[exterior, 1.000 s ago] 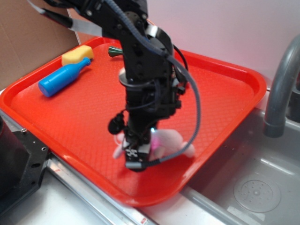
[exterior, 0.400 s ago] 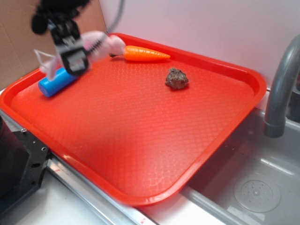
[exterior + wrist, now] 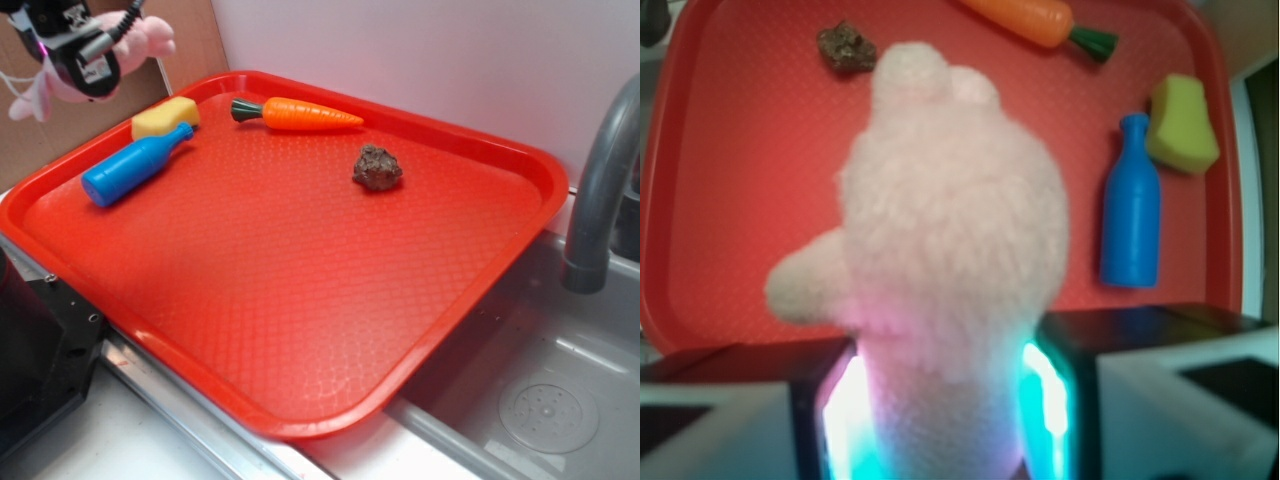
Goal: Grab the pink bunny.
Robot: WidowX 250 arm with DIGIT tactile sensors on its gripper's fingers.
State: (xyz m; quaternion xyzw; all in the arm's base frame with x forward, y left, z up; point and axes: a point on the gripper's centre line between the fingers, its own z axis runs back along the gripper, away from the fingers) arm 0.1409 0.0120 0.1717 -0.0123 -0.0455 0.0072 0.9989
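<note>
The pink bunny (image 3: 140,36) hangs in the air at the top left of the exterior view, high above the red tray's (image 3: 300,300) far left corner. My gripper (image 3: 78,55) is shut on it, with only the gripper's lower part in frame. In the wrist view the fuzzy pink bunny (image 3: 950,240) fills the centre, squeezed between my two lit fingers (image 3: 840,420), with the gripper (image 3: 945,430) at the bottom edge. Its upper body is between the jaws.
On the tray lie an orange carrot (image 3: 297,114), a brown lump (image 3: 377,167), a blue bottle (image 3: 135,166) and a yellow sponge (image 3: 165,116). A cardboard wall (image 3: 60,110) stands at the left. A grey faucet (image 3: 600,190) and sink (image 3: 530,390) are at the right.
The gripper has carried the bunny from the tray's near middle up and to the far left, and now holds it higher, off the tray's corner.
</note>
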